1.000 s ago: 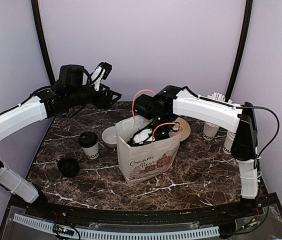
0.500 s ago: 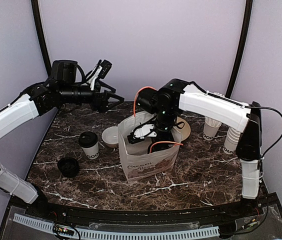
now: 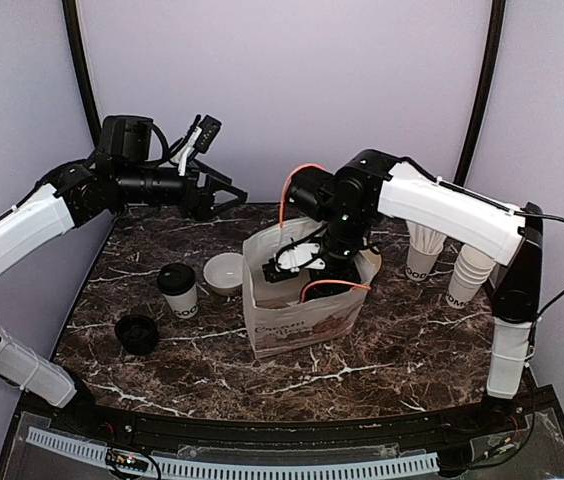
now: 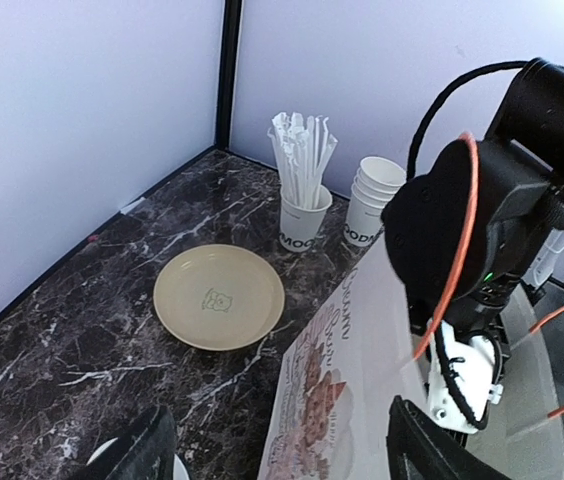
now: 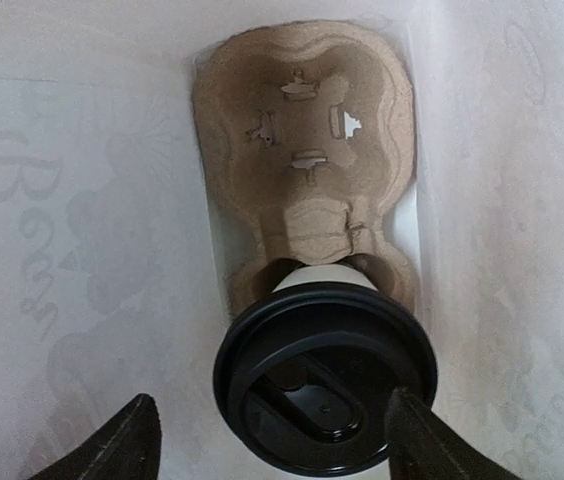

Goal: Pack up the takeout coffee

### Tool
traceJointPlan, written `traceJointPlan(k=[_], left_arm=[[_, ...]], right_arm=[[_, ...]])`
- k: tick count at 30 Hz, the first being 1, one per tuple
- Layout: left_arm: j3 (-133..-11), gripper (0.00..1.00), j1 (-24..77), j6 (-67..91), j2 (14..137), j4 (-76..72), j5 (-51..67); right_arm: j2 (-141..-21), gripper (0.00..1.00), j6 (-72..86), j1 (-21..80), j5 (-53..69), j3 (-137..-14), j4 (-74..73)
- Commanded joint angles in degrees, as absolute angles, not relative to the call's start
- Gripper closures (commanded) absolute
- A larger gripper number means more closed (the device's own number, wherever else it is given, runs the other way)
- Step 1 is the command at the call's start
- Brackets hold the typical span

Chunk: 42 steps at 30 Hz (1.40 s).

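One takeout coffee cup (image 5: 322,375), white with a black lid, stands in the near socket of a brown cardboard carrier (image 5: 302,130) at the bottom of the white paper bag (image 3: 297,315). My right gripper (image 5: 277,445) reaches down into the bag (image 3: 307,270); it is open, with its fingers spread on either side of the lid. The second lidded cup (image 3: 177,290) stands on the table left of the bag. My left gripper (image 3: 230,196) is open and empty, held high above the table's back left; it also shows in the left wrist view (image 4: 282,460).
A loose black lid (image 3: 137,333) lies front left. A white bowl (image 3: 224,272) sits beside the bag. A tan plate (image 4: 219,296) lies behind the bag. A cup of white sticks (image 3: 422,250) and a stack of lidless cups (image 3: 467,275) stand at the right.
My right arm's elbow and wrist have risen and shifted right above the bag, the gripper still inside it. My left arm has lifted and stretched a little to the right.
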<state>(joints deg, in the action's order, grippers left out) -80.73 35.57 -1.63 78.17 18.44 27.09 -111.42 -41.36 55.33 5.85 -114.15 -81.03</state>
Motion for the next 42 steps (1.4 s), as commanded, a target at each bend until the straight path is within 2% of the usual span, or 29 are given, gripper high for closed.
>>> traceJointPlan(k=[1, 9, 14, 17, 20, 24, 30, 33, 36, 41, 42], left_arm=[[-81.8, 0.25, 37.5, 2.4, 78.5, 14.6, 34.0], [-84.5, 0.27, 43.1, 3.1, 85.2, 7.1, 35.2], [-88.1, 0.44, 43.8, 1.9, 88.4, 9.0, 34.7], [-87.8, 0.47, 43.8, 1.0, 87.9, 9.6, 33.8], [-87.0, 0.46, 43.8, -1.7, 86.3, 11.6, 33.6], [-87.3, 0.39, 43.8, -6.7, 85.5, 18.1, 33.9], [-88.7, 0.45, 43.8, -11.6, 86.9, 23.6, 29.5], [-89.4, 0.51, 43.8, -11.0, 88.4, 21.7, 29.4], [-90.8, 0.68, 43.8, -10.7, 90.4, 20.7, 28.9], [-90.5, 0.78, 43.8, -8.4, 91.2, 16.0, 32.2], [-90.5, 0.83, 43.8, -8.0, 91.3, 15.1, 32.9]], right_arm=[[-110.4, 0.32, -40.8, 55.1, 9.6, -111.3, -81.3], [-109.9, 0.37, -40.5, 55.1, 9.4, -110.5, -81.3], [-110.5, 0.37, -40.6, 55.0, 8.9, -110.8, -81.3], [-110.6, 0.38, -41.0, 55.0, 8.4, -110.5, -81.3], [-110.5, 0.38, -41.1, 55.0, 8.3, -110.1, -81.3], [-110.3, 0.38, -41.1, 55.1, 7.9, -110.4, -81.3], [-110.3, 0.38, -41.1, 55.0, 7.8, -110.5, -81.3], [-110.6, 0.38, -41.0, 55.0, 7.8, -110.7, -81.3], [-110.7, 0.38, -41.0, 55.0, 7.7, -110.7, -81.3], [-110.6, 0.38, -41.0, 55.0, 8.0, -110.5, -81.3], [-110.6, 0.38, -41.0, 55.0, 7.9, -110.6, -81.2]])
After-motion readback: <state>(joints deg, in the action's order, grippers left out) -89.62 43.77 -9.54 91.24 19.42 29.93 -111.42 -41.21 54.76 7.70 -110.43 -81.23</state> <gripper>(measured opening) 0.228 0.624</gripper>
